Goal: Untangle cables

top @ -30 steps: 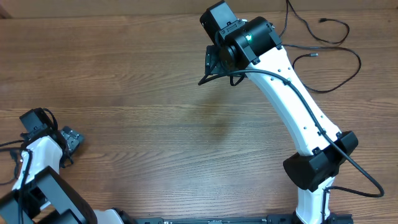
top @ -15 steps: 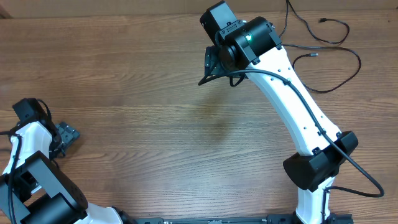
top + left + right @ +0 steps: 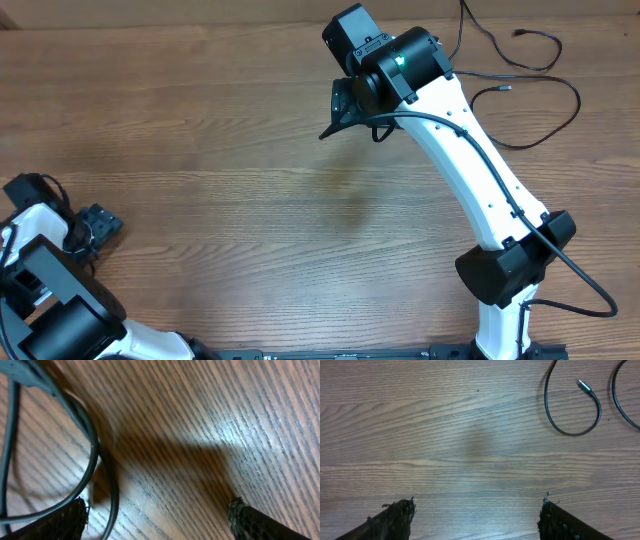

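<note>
Your bench (image 3: 200, 130) is brown wood-grain board with a soft sheen, and the cables (image 3: 584, 386) lie in loose loops at its far right corner and under the left gripper. The left gripper (image 3: 157, 515) hangs low over it and the right gripper higher up, jaws released, grasping nothing.

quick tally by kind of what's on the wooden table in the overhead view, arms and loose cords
white and black robot arms: 2
thin black loose cords with small plug ends: 2, as far as the loops can be traced
total: 4
</note>
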You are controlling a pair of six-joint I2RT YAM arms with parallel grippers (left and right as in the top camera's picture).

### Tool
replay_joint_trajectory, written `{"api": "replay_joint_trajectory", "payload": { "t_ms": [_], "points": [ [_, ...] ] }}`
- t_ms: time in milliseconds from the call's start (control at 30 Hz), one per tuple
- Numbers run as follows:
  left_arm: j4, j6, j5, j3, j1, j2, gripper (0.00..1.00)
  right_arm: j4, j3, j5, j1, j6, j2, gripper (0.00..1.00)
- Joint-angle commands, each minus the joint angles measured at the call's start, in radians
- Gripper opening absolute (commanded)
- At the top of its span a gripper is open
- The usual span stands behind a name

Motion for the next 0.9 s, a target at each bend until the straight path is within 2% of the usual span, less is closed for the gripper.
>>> {"api": "replay_joint_trajectory", "payload": {
  "t_ms": [0, 167, 300, 367, 467, 533, 733, 867],
  "points": [
    [-0.002, 0.033, 0.037, 0.006, 0.001, 0.055, 0.90, 0.008, -0.003, 0.002, 0.001, -0.008, -0.004, 0.80],
    [0.005, 0.029, 0.084, 0.006, 0.001, 0.098, 0.63, 0.013, -0.003, 0.002, 0.001, -0.008, -0.003, 0.80],
    [0.001, 0.029, 0.093, 0.006, 0.001, 0.105, 0.60, 0.015, -0.003, 0.002, 0.001, -0.008, -0.003, 0.80],
    [-0.003, 0.029, 0.098, 0.006, 0.001, 0.105, 0.54, 0.015, -0.003, 0.002, 0.001, -0.008, -0.003, 0.80],
    [-0.003, 0.030, 0.128, 0.006, 0.001, 0.105, 0.40, 0.016, -0.003, 0.001, 0.001, -0.008, -0.003, 0.80],
    [-0.006, 0.030, 0.127, 0.006, -0.001, 0.105, 0.35, 0.019, -0.003, 0.001, 0.001, -0.008, -0.003, 0.80],
    [-0.007, 0.030, 0.155, 0.007, -0.002, 0.105, 0.05, 0.020, -0.003, 0.001, 0.001, -0.008, -0.003, 0.80],
    [-0.020, 0.030, 0.252, 0.024, -0.002, 0.104, 0.04, 0.020, -0.003, 0.001, 0.001, -0.008, -0.003, 0.80]
  ]
}}
